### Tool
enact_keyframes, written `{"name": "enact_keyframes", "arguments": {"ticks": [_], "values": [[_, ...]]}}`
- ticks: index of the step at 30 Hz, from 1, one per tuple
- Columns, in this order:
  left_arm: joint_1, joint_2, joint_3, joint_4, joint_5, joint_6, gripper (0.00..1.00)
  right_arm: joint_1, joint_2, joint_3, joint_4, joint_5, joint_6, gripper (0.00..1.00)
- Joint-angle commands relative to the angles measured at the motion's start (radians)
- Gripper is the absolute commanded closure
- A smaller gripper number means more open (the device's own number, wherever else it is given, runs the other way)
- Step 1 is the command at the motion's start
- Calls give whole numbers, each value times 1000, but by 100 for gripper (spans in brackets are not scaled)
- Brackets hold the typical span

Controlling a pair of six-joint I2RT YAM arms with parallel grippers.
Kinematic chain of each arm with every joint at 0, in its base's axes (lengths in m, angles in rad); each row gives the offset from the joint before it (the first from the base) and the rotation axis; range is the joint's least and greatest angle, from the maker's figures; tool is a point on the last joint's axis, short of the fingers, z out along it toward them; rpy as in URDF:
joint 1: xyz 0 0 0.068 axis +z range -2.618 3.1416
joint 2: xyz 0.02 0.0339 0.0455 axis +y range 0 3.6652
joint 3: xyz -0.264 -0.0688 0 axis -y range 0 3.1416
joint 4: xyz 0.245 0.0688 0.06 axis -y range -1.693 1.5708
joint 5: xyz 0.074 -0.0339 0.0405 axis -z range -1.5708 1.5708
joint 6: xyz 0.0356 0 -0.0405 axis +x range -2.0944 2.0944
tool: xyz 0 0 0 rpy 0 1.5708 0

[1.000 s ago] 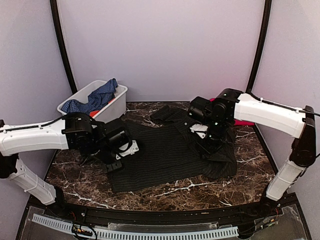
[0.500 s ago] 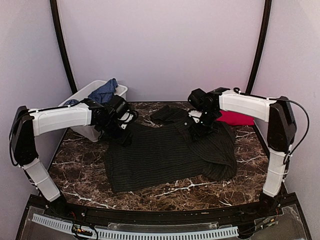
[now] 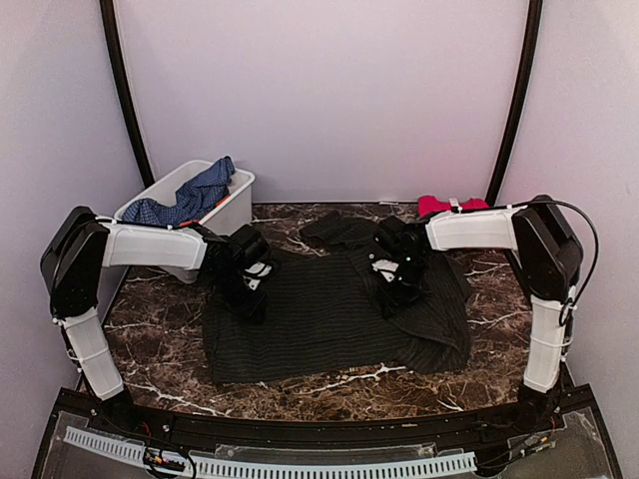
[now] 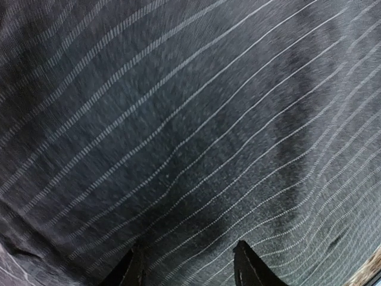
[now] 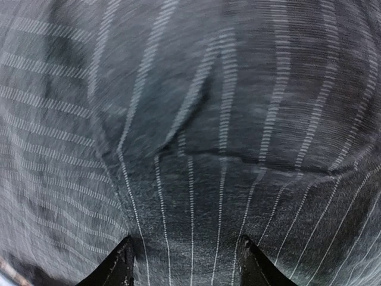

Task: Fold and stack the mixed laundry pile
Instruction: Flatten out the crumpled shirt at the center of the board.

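The dark charcoal pinstriped shirt (image 3: 329, 314) lies spread flat on the marble table. My left gripper (image 3: 247, 292) is low over the shirt's left part. In the left wrist view the pinstriped cloth (image 4: 178, 119) fills the frame, and the left gripper (image 4: 187, 262) is open with flat fabric between its tips. My right gripper (image 3: 395, 286) is low over the shirt right of its middle. In the right wrist view the right gripper (image 5: 186, 256) is open over a creased fold of the shirt (image 5: 238, 158). A red cloth (image 3: 439, 205) lies behind the right arm.
A white bin (image 3: 232, 213) stands at the back left with a blue checked garment (image 3: 190, 195) hanging over its rim. The shirt's collar end (image 3: 334, 230) bunches toward the back. Bare marble (image 3: 300, 394) shows along the front edge.
Both grippers lifted toward the back of the shirt, then came down onto it again, with both elbows drawn back. The shirt lies slightly flatter and wider at its left side.
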Motion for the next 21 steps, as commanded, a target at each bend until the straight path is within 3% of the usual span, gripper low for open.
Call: {"name": "enact_keyframes", "arguments": {"ticks": [1,7,10,12,16,21], "values": [[0,-54,-62,-117,5,-22,53,139,-35,-136,-67,-169,69,46],[0,-201,-115,-181,193,23,61,334,-171,-241,-130,-295,140,47],[3,-259,-43,-180,192,43,55,318,-259,-191,-168,-252,125,40],[31,-279,25,-148,167,58,47,248,-301,-102,-149,-223,98,34],[124,-198,221,-128,113,86,44,8,-286,74,-32,-197,50,34],[166,-22,442,-112,18,146,40,-187,-94,319,-3,-90,19,35]]}}
